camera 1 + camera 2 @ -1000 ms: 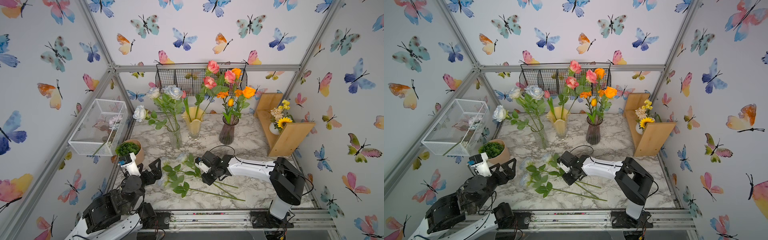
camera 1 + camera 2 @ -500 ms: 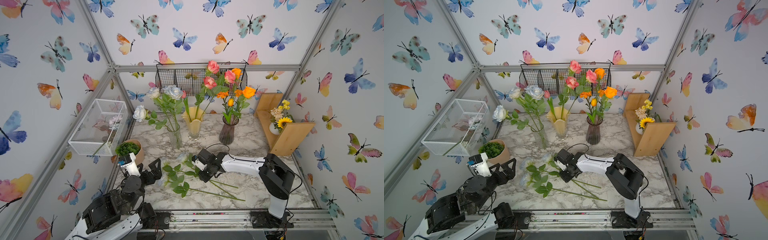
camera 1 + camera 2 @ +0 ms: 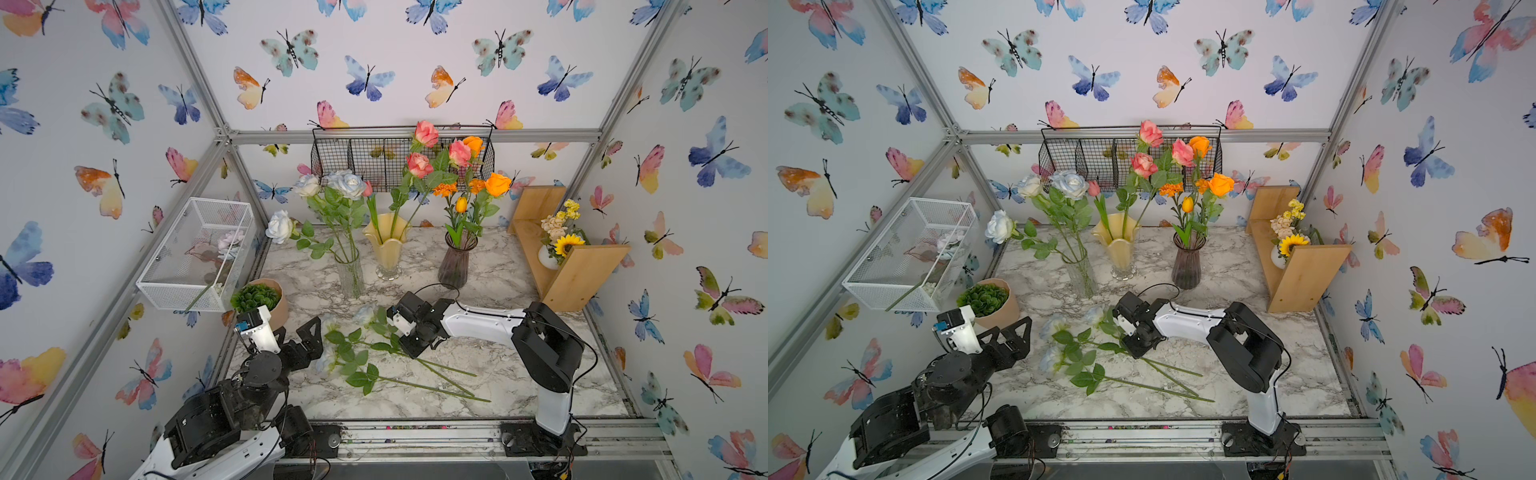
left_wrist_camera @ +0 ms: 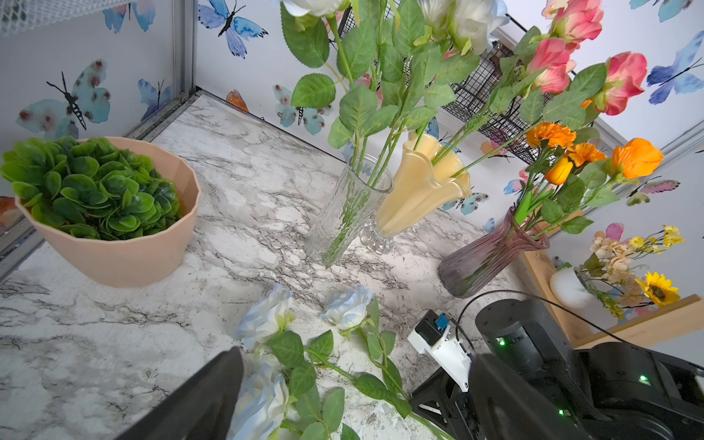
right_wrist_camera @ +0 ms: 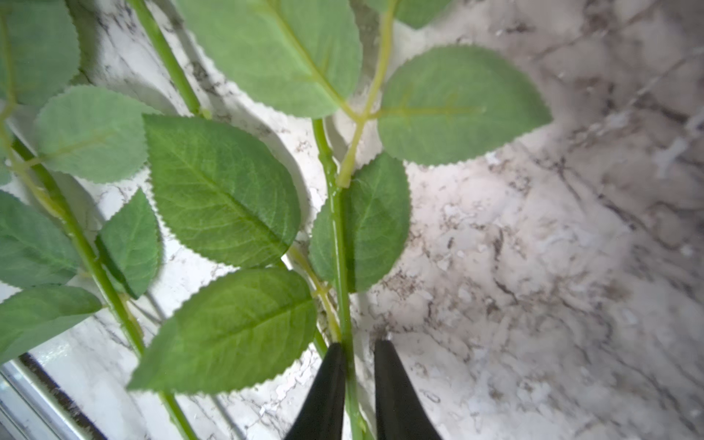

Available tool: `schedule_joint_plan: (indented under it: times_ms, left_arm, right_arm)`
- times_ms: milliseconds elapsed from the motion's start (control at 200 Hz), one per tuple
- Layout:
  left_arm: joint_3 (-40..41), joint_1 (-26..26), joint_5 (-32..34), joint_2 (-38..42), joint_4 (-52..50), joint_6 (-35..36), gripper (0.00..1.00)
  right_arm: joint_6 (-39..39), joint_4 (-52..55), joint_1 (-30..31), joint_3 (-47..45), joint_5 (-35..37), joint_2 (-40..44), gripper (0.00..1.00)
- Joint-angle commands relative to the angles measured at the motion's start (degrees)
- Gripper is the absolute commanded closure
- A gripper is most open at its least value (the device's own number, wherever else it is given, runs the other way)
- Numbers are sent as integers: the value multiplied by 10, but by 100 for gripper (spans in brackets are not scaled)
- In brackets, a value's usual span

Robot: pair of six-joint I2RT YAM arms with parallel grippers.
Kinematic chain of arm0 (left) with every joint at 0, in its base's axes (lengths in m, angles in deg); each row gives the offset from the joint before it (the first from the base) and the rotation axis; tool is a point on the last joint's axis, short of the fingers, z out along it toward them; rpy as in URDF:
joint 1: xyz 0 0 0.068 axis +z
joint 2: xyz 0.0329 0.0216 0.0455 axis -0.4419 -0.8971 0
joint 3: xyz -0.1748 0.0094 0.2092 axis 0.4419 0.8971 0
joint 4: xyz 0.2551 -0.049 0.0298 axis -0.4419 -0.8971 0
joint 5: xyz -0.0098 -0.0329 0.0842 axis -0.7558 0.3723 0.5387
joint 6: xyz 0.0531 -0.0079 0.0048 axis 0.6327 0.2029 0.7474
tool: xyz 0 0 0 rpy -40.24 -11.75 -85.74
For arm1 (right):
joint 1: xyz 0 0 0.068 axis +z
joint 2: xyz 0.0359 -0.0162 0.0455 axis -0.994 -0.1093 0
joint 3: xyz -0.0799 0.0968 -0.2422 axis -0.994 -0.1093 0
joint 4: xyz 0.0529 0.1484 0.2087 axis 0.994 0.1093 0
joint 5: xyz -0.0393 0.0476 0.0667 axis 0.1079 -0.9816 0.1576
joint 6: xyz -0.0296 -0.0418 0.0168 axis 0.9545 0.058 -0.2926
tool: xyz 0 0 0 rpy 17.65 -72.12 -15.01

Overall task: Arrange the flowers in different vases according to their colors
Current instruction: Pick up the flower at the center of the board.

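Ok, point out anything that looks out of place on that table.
Three pale-blue roses lie flat on the marble table, stems crossing, instead of standing in a vase. In the clear vase, one white rose droops far out sideways, well below the others.

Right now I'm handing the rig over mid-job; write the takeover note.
Left gripper: open, empty, beside the loose blooms.
Right gripper: jaws straddle one stem of the three white-blue roses lying on the table, not yet clamped.
Done: other white-blue roses in clear vase, pink flowers in yellow vase, orange flowers in purple vase.
Left: the three loose roses into the clear vase.
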Motion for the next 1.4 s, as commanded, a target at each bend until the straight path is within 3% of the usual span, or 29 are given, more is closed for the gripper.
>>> schedule_joint_plan:
  times_ms: [0,170,871,1106,1397]
  left_arm:
    - [-2,3,11,1,-3,1,1]
    - [-2,3,9,-4,-2,2,1]
    - [-1,3,9,11,-1,3,1]
    - [-1,3,9,12,-1,3,1]
    - [-1,3,9,9,0,3,1]
  right_arm:
    - [0,16,-2,5,7,10,80]
    - [-6,13,-2,-7,2,27,78]
    - [3,39,-2,17,34,-40,80]
    - [21,42,-2,19,52,-19,97]
    - [74,52,-2,47,90,61,98]
